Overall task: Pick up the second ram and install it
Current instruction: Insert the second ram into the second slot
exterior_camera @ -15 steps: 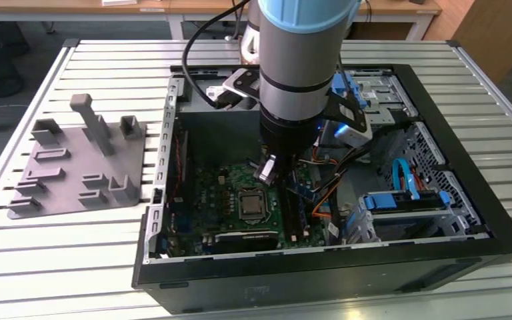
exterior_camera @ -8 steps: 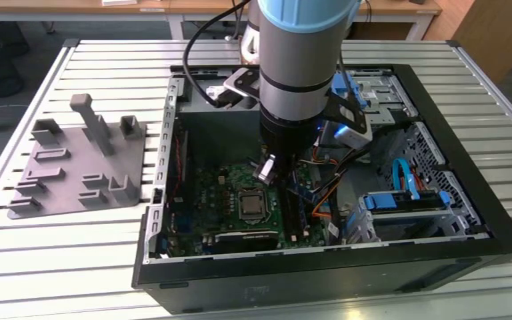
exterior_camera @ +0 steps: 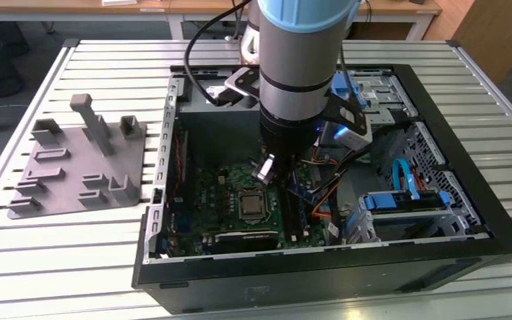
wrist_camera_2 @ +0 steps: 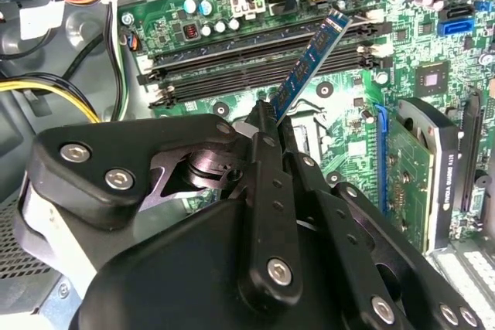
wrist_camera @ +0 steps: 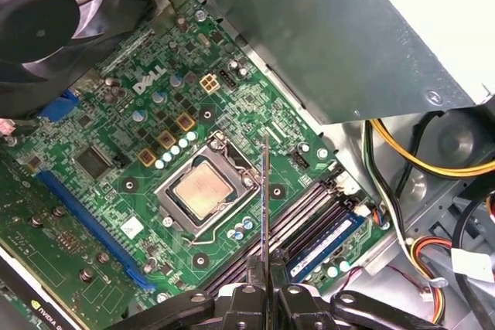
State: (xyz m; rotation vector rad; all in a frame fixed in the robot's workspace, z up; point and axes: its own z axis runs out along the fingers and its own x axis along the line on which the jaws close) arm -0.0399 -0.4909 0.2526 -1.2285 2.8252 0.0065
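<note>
My gripper (wrist_camera_2: 267,117) is shut on the second ram (wrist_camera_2: 313,56), a thin blue board that sticks out tilted from between the fingers. The stick hangs just above the black memory slots (wrist_camera_2: 255,59), with its far end over their right-hand ends. In the first wrist view the second ram (wrist_camera: 265,199) appears edge-on as a thin line rising from the gripper (wrist_camera: 265,272), over the memory slots (wrist_camera: 298,218). Another blue memory stick (wrist_camera: 329,241) sits seated in the outermost slot. In the exterior view the gripper (exterior_camera: 269,172) is down inside the open computer case (exterior_camera: 469,233), above the motherboard (exterior_camera: 211,193).
A grey tray with upright posts (exterior_camera: 78,160) lies on the slatted table at the exterior view's left. A processor socket (wrist_camera: 205,191) sits beside the slots. A black fan (wrist_camera: 46,5), a graphics card (wrist_camera_2: 410,168) and yellow and orange cables (wrist_camera_2: 46,86) crowd the case.
</note>
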